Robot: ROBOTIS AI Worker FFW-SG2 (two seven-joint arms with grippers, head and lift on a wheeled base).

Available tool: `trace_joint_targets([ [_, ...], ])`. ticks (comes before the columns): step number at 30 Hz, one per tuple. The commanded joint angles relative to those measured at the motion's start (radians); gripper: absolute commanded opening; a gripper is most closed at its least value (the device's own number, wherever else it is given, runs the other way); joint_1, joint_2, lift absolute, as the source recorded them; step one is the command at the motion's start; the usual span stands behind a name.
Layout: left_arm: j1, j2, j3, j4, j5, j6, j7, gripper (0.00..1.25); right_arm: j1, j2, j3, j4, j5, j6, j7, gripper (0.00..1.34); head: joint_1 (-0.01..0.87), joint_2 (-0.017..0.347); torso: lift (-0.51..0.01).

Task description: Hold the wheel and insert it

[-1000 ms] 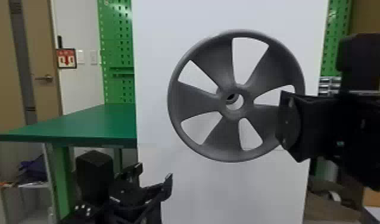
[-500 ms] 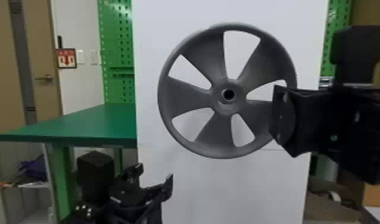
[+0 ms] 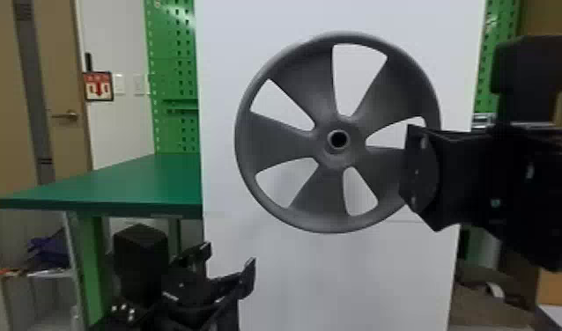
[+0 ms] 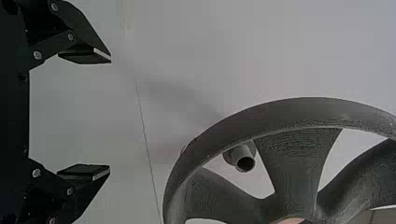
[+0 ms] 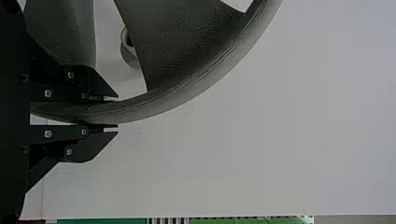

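Near the white panel (image 3: 337, 277), the wheel (image 3: 326, 154) has risen leftward.

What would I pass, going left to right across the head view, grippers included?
Door handle → red-and-white sign → left strip of green pegboard → left gripper → five-spoked grey wheel → right gripper.

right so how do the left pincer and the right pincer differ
The left pincer is open and empty; the right pincer is shut on the wheel. In the head view the left pincer sits lower than the wheel, while the right pincer is up at its right edge. Both are black.
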State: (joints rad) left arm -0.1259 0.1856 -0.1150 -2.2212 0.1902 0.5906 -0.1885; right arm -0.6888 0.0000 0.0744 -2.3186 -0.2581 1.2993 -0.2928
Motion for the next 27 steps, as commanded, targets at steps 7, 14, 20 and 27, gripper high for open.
trace_joint_targets([
  [7, 0.0, 0.0, 0.0, 0.0, 0.0, 0.0, 0.001, 0.83, -0.005, 0.001, -0.004, 0.025, 0.008, -0.029, 0.0, 0.15, 0.181, 0.098, -0.494],
  [14, 0.0, 0.0, 0.0, 0.0, 0.0, 0.0, 0.001, 0.83, -0.014, 0.001, -0.002, 0.058, 0.011, -0.052, 0.001, 0.15, 0.181, 0.098, -0.494],
  [20, 0.0, 0.0, 0.0, 0.0, 0.0, 0.0, 0.001, 0.83, -0.015, 0.001, -0.001, 0.074, 0.01, -0.069, 0.001, 0.15, 0.181, 0.098, -0.494],
  [27, 0.0, 0.0, 0.0, 0.0, 0.0, 0.0, 0.001, 0.83, -0.018, 0.001, -0.001, 0.094, 0.01, -0.087, 0.001, 0.15, 0.181, 0.098, -0.494],
])
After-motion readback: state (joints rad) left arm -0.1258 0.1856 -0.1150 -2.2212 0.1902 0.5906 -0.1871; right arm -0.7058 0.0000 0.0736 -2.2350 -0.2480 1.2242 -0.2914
